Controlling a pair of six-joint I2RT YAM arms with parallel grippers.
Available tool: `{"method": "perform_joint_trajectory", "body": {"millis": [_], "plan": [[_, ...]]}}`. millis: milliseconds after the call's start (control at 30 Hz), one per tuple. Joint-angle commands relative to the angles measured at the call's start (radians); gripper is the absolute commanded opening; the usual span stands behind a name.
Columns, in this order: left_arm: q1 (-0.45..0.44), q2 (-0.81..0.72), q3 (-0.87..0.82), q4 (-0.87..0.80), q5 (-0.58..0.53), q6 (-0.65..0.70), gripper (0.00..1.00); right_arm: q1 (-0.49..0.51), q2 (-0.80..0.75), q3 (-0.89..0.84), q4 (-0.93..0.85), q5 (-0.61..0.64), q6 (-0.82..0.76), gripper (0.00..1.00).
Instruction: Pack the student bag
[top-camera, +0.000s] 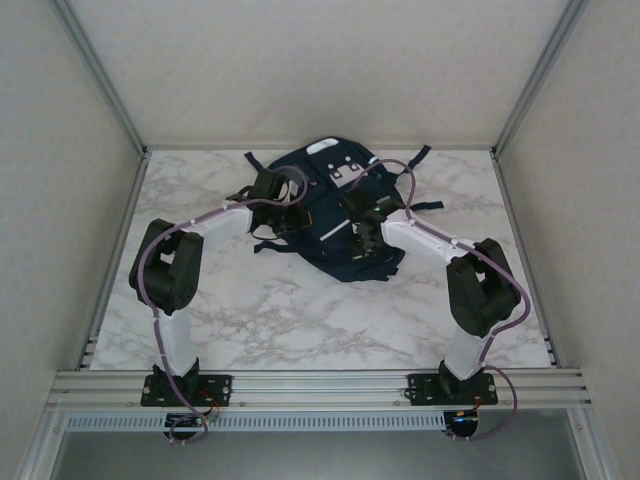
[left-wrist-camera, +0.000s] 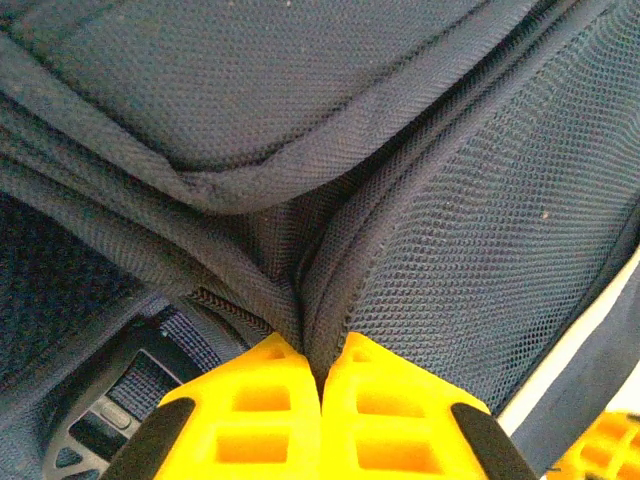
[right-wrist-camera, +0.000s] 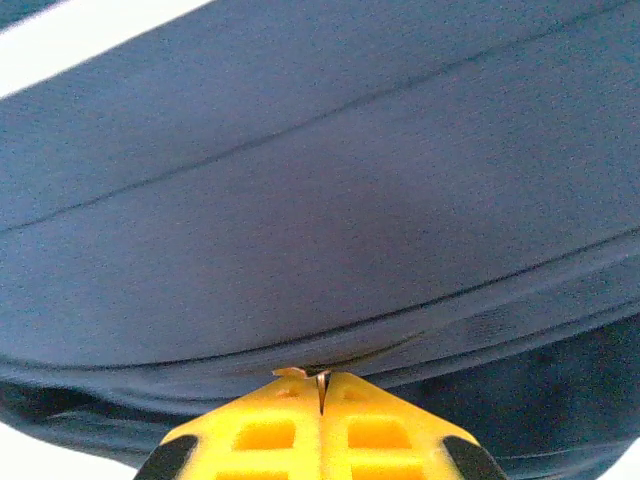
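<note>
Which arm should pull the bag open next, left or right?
Right, probably. The right hand is shut on a small tab on the student bag; the left hand just pinches a mesh fold, fit for bracing.

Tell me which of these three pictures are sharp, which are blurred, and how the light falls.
Top external: sharp, with soft even light and only faint shadows under the student bag on the marble table. Left wrist: mesh weave crisp above the left tool. Right wrist: fabric blurred, its white stripe glaring.
</note>
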Motion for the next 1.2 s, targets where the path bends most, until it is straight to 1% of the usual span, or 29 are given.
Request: {"method": "perform_joint_trajectory", "body": {"millis": [0,33,67,167,267,433,500,567,633,667,700,767,867,900,1000,1067,1100,1167], "plan": [[0.038,-0.011,0.027,-0.121,-0.009,0.095,0.00,-0.054,0.040,-0.012,-0.107,0.169,-0.097,0.00],[0.043,-0.004,0.036,-0.128,-0.006,0.099,0.00,-0.054,0.049,-0.002,-0.098,0.165,-0.103,0.00],[0.047,0.002,0.048,-0.135,-0.005,0.107,0.00,-0.054,0.058,0.007,-0.088,0.132,-0.114,0.00],[0.074,0.026,0.099,-0.175,-0.017,0.143,0.00,-0.034,0.057,0.006,-0.037,-0.039,-0.148,0.00],[0.128,0.057,0.167,-0.218,-0.036,0.173,0.00,0.014,0.035,-0.030,0.030,-0.145,-0.178,0.00],[0.231,0.110,0.280,-0.281,-0.039,0.200,0.00,0.068,0.029,-0.045,0.053,-0.185,-0.210,0.00],[0.266,0.127,0.319,-0.312,-0.029,0.200,0.00,0.077,0.026,-0.040,0.060,-0.237,-0.207,0.00],[0.285,0.119,0.326,-0.326,-0.029,0.189,0.00,0.094,0.027,-0.029,0.081,-0.286,-0.184,0.00],[0.282,0.087,0.290,-0.302,-0.025,0.166,0.00,0.114,0.043,-0.009,0.107,-0.306,-0.143,0.00],[0.274,0.063,0.262,-0.284,-0.018,0.145,0.07,0.121,0.051,0.004,0.128,-0.311,-0.112,0.00],[0.263,0.036,0.226,-0.262,-0.014,0.118,0.18,0.121,0.061,0.012,0.147,-0.321,-0.088,0.00],[0.244,-0.025,0.139,-0.207,-0.011,0.042,0.44,0.122,0.077,0.025,0.192,-0.330,-0.034,0.00],[0.213,-0.148,-0.008,-0.135,-0.013,-0.068,0.66,0.122,0.093,0.035,0.258,-0.364,0.024,0.00],[0.202,-0.186,-0.054,-0.120,-0.020,-0.100,0.70,0.121,0.096,0.036,0.275,-0.370,0.035,0.00],[0.150,-0.297,-0.194,-0.050,-0.045,-0.215,0.76,0.122,0.114,0.040,0.318,-0.404,0.059,0.00],[0.101,-0.344,-0.270,-0.008,-0.060,-0.290,0.76,0.122,0.134,0.050,0.328,-0.429,0.065,0.00],[0.083,-0.355,-0.293,0.010,-0.067,-0.319,0.76,0.144,0.139,0.054,0.332,-0.437,0.066,0.00],[0.048,-0.365,-0.339,0.058,-0.090,-0.379,0.74,0.147,0.144,0.049,0.343,-0.450,0.069,0.00]]}}
